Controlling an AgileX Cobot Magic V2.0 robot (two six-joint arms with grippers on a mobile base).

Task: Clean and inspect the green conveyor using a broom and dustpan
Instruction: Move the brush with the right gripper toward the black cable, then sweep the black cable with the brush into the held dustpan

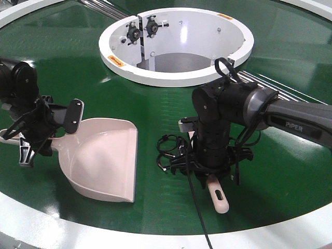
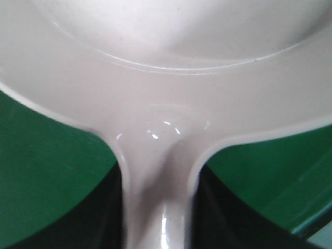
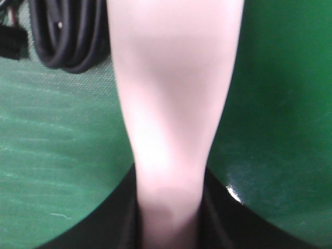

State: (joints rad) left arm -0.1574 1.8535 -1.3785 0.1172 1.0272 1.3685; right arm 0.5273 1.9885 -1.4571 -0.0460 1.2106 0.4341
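The beige dustpan (image 1: 101,158) lies on the green conveyor (image 1: 290,155) at the left, its flat lip facing right. My left gripper (image 1: 36,132) is shut on the dustpan's handle. In the left wrist view the handle (image 2: 155,197) runs between the dark fingers of the left gripper (image 2: 155,231). My right gripper (image 1: 210,168) points down and is shut on the broom, whose slotted handle end (image 1: 218,196) sticks out toward the front. In the right wrist view the broom handle (image 3: 174,104) fills the gap of the right gripper (image 3: 168,223). The bristles are hidden.
The white ring-shaped hub (image 1: 176,78) stands behind both arms. Black cable loops (image 1: 168,150) hang by the right wrist, between broom and dustpan, and also show in the right wrist view (image 3: 67,36). The pale conveyor rim (image 1: 129,233) curves along the front.
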